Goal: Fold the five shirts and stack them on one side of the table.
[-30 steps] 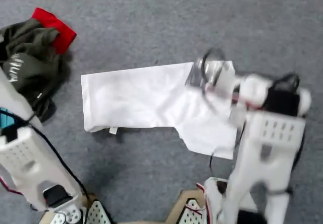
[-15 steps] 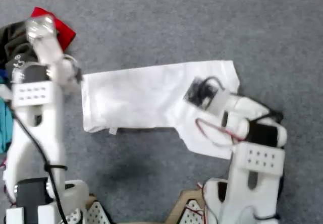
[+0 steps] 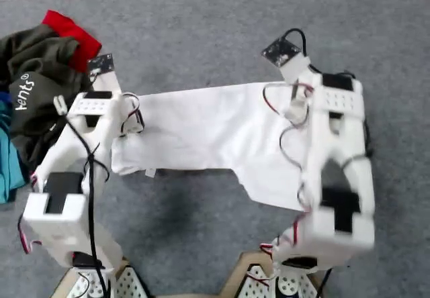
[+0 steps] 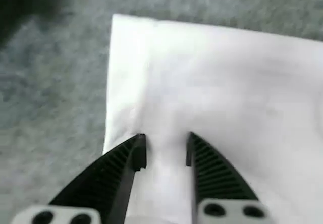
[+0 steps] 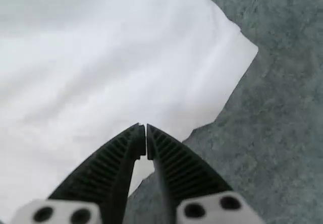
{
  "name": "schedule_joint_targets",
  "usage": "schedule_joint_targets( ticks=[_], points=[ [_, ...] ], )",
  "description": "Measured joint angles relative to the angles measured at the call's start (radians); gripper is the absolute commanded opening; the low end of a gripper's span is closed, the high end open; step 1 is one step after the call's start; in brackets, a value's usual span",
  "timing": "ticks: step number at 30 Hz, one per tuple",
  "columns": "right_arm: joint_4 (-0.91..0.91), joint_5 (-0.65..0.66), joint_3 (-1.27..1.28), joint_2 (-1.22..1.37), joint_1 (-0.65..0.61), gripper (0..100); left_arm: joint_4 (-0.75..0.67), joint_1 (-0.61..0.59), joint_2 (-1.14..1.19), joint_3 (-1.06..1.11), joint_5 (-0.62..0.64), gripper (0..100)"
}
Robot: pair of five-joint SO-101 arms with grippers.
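Observation:
A white shirt lies spread flat in the middle of the grey table. My left gripper hangs over its left edge, near the far left corner. In the left wrist view this gripper is open, and the white shirt shows in the gap between its black fingers. My right gripper is above the shirt's far right part. The right wrist view shows it shut and empty, just over the white shirt close to the cloth's edge and corner.
A heap of unfolded shirts sits at the far left: a dark olive one, a red one and a teal one. Bare grey table lies beyond and in front of the white shirt.
The left arm has swung from the heap to the white shirt's left edge. The right arm has moved from over the near right sleeve to the far right part.

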Motion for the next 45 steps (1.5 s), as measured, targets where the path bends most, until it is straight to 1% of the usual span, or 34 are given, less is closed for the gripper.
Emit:
schedule_joint_targets(
  ticks=[4,9,16,22,26,30,33,35,38,41,45],
  points=[
    [-0.005,-0.037,-0.198,0.264,0.0,1.4,0.023,0.005,0.081,-0.106,0.002,4],
    [0.066,-0.049,-0.446,0.451,0.0,1.4,0.012,0.005,0.098,-0.146,0.0,3],
    [0.126,-0.055,-0.776,0.621,0.0,1.4,-0.011,0.005,0.103,-0.147,-0.095,3],
    [0.152,-0.157,-1.013,0.775,0.014,1.5,0.011,0.005,0.103,-0.149,-0.181,4],
    [0.333,-0.164,-1.185,0.784,0.037,1.8,0.08,0.002,0.097,-0.153,-0.224,4],
    [0.537,-0.169,-1.375,0.784,0.037,2.1,0.13,-0.017,0.055,-0.147,-0.23,10],
    [0.654,-0.178,-1.49,0.784,0.037,6.9,0.161,-0.031,-0.005,-0.138,-0.23,13],
    [0.675,-0.222,-1.513,0.783,0.037,10.0,0.184,-0.034,-0.052,-0.135,-0.23,14],
    [0.684,-0.308,-1.467,0.75,0.037,10.0,0.213,-0.035,-0.13,-0.129,-0.23,17],
    [0.686,-0.37,-1.304,0.652,0.037,10.0,0.23,-0.038,-0.19,-0.129,-0.23,20],
    [0.643,-0.4,-1.033,0.58,0.006,10.3,0.23,-0.084,-0.21,-0.129,-0.196,22]
  ],
)
